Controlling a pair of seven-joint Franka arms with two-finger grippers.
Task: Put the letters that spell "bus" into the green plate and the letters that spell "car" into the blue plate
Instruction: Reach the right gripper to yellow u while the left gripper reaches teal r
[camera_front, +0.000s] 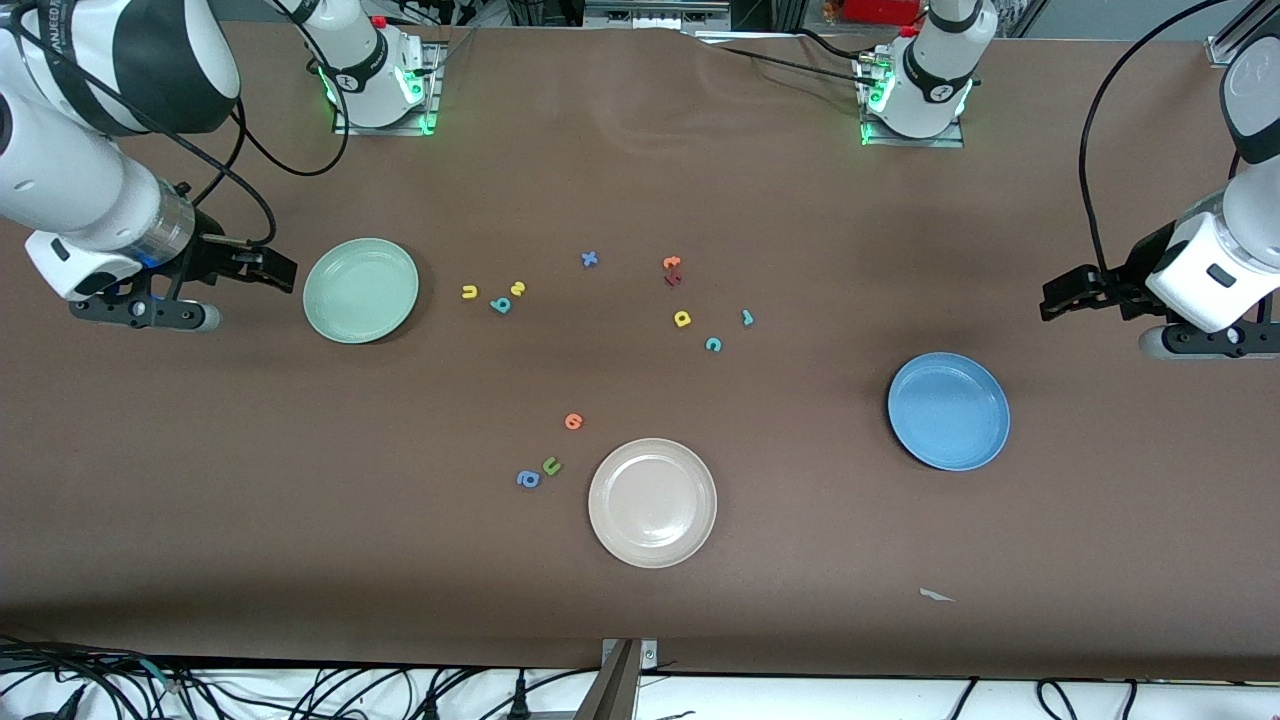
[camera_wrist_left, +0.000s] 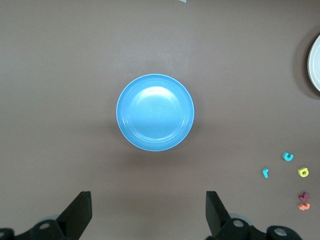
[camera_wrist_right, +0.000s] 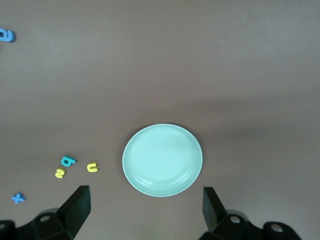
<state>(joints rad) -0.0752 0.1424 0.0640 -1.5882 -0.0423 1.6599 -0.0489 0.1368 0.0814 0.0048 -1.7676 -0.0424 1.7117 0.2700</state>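
On the brown tabletop (camera_front: 300, 480), nearest the front camera, sits a beige plate (camera_front: 652, 502), unoccupied; just beside it toward the right arm's end lie a blue "a" (camera_front: 527, 479) and a green "u" (camera_front: 551, 465), with an orange letter (camera_front: 573, 421) slightly farther. The blue plate (camera_front: 948, 410) lies farther still, toward the left arm's end, holding nothing. Farther on, mid-table, are the teal "c" (camera_front: 713, 344), yellow "a" (camera_front: 682, 318) and teal "r" (camera_front: 747, 317), grouped loosely but apart from one another. The green plate (camera_front: 360, 290) rests toward the right arm's end, also holding nothing; beside it toward mid-table lie the yellow "u" (camera_front: 469, 291), the teal "b" (camera_front: 501, 304) and the yellow "s" (camera_front: 518, 289), the latter two almost touching. Farthest are a blue "x" (camera_front: 589, 259) and an orange and dark red pair (camera_front: 672, 270). The left gripper (camera_front: 1062, 300) hangs over bare tabletop near the blue plate, fingers spread wide, holding nothing. The right gripper (camera_front: 272, 271) hangs beside the green plate, likewise fully spread and unladen.
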